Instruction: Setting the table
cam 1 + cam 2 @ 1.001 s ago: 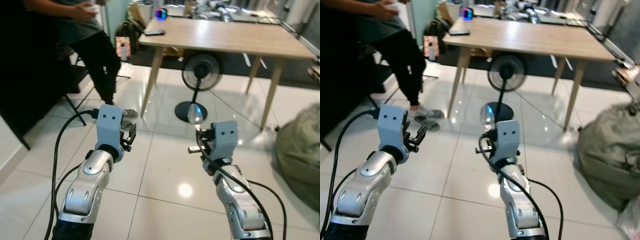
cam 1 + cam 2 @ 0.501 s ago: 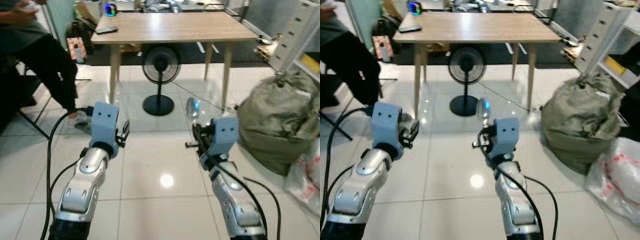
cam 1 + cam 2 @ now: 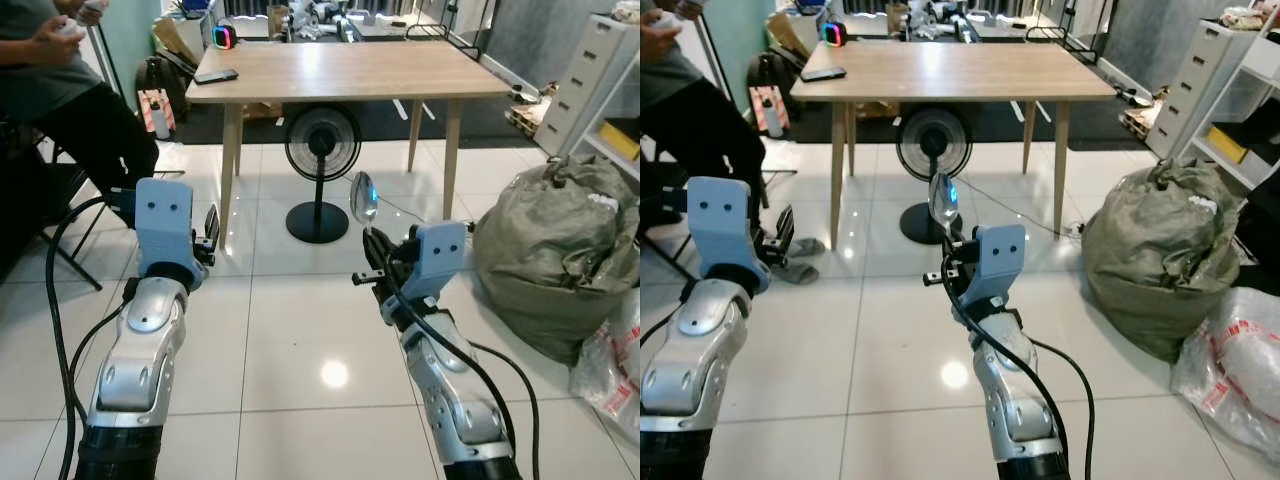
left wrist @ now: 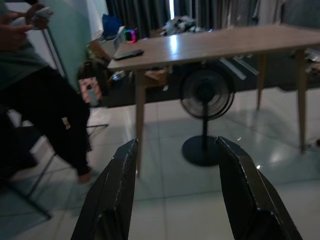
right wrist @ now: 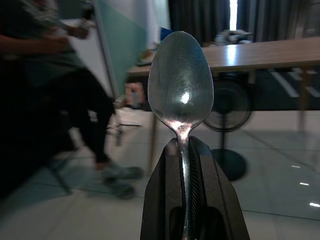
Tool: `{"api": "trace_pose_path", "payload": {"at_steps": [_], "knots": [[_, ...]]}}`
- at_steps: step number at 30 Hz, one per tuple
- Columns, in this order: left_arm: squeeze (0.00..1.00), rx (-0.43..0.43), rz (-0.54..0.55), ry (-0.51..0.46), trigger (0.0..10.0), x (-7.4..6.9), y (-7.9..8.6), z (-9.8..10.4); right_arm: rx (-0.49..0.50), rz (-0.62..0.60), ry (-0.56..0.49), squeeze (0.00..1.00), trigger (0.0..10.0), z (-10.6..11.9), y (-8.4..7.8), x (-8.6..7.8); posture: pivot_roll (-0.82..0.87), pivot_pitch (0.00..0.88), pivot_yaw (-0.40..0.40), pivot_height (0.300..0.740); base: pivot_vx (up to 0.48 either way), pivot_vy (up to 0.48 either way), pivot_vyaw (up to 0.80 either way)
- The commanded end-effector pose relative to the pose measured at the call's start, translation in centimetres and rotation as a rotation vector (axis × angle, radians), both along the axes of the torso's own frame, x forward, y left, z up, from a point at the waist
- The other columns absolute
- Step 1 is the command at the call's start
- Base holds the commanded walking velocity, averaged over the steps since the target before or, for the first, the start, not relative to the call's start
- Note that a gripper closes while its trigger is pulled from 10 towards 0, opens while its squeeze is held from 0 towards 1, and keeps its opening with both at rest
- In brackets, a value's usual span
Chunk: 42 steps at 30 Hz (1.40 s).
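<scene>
Left eye view: I'm standing on tile floor w/ both arms up, facing the table (image 3: 345, 72) ahead, still well apart from it. My right gripper (image 3: 372, 262) is pinching a spoon (image 3: 362, 196) by the handle, bowl pointing up. My left gripper (image 3: 210, 226) carries nothing. A fan (image 3: 322, 143) stands under the table, a person (image 3: 70, 95) sits at left near the table corner, a stuffed sack (image 3: 555, 250) sits on the floor at right. Right eye view: same scene; a phone (image 3: 823, 73) lies on the table's near left corner. Left wrist view: my left fingers (image 4: 117, 192) are spread wide, nothing between them. Right wrist view: the fingers (image 5: 170, 200) are pressed together on the spoon handle, bowl upright above the tips. Risks, as I judge it: grip is on a thin handle only, so a jolt while walking could tilt or drop the spoon; the fan base & its cable sit right on my path, and the person's legs are close on the left.
</scene>
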<state>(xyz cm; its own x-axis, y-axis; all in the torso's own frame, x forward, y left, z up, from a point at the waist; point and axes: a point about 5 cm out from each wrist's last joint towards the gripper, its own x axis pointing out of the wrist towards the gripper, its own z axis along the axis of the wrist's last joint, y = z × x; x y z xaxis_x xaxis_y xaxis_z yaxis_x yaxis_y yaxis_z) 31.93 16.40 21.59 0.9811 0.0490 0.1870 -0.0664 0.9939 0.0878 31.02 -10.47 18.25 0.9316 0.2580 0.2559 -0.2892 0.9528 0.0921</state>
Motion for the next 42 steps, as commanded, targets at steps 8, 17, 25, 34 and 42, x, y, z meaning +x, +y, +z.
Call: {"api": "trace_pose_path", "payload": {"at_steps": [8,17,25,34,42], "knots": [[0.00,-0.009,0.014,0.030,10.0,0.12,0.28,-0.94,0.008,-0.001,0.014,0.00,10.0,-0.23,0.05,0.28,0.03,0.000,0.075,0.740,0.480,0.000,0.00],[0.00,-0.010,0.002,0.035,10.0,0.18,0.07,-1.09,-0.017,-0.022,0.026,0.00,10.0,-0.51,-0.28,0.39,0.02,0.000,0.074,0.740,0.480,0.000,-0.15],[0.00,-0.009,-0.001,0.037,10.0,0.17,0.03,-1.17,-0.017,-0.029,0.036,0.00,10.0,-0.64,-0.39,0.52,0.02,0.000,0.073,0.740,0.480,0.000,-0.26],[0.00,-0.009,-0.003,0.037,10.0,0.18,-0.08,-1.15,-0.017,-0.034,0.030,0.00,10.0,-0.48,-0.50,0.55,0.02,0.000,0.073,0.740,0.480,0.000,-0.49],[0.00,-0.009,0.001,0.035,10.0,0.13,-0.02,-1.13,-0.022,-0.029,0.023,0.00,10.0,-0.34,-0.36,0.52,0.03,0.000,0.069,0.740,0.480,0.000,0.00]]}}
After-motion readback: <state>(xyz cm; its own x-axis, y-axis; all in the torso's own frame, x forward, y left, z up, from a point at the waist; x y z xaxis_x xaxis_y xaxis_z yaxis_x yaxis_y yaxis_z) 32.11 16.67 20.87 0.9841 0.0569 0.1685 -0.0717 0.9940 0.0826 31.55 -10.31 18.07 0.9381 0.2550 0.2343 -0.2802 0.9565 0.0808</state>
